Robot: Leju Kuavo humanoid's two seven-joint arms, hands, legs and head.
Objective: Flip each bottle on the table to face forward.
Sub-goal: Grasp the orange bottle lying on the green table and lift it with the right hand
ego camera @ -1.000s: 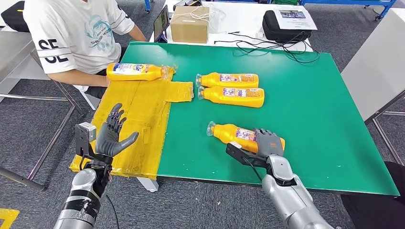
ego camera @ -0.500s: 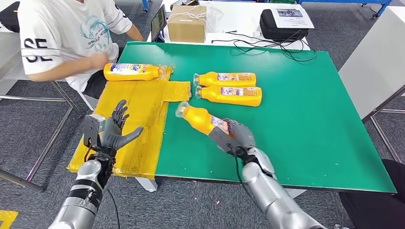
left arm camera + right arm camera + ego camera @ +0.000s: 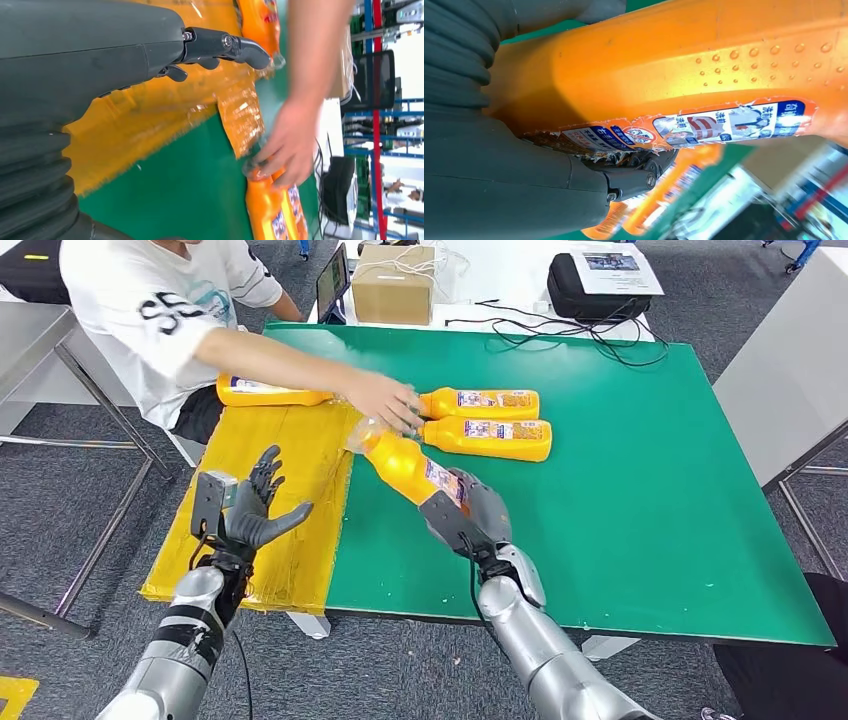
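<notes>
- Firmly, the right hand (image 3: 470, 515) clasped the lower body of an orange bottle (image 3: 410, 468), which it held lifted off the green table (image 3: 650, 490), cap end tilted toward eleven o'clock.
- In the right wrist view the fingers (image 3: 634, 177) pressed on the torn label (image 3: 684, 127); the dimpled plastic beside it looked smooth and probably slippery, so a wrap round the wide body seemed safer than the narrow neck.
- Judging by its bulk, the bottle looked rigid and moderately heavy if full.
- At the cap end a person's hand (image 3: 385, 400) reached in, touching or nearly touching it.
- Two more bottles (image 3: 480, 420) lay side by side at twelve o'clock, another (image 3: 265, 392) at ten on the yellow sheet (image 3: 290, 500).
- The left hand (image 3: 250, 515) hovered empty, fingers spread.
</notes>
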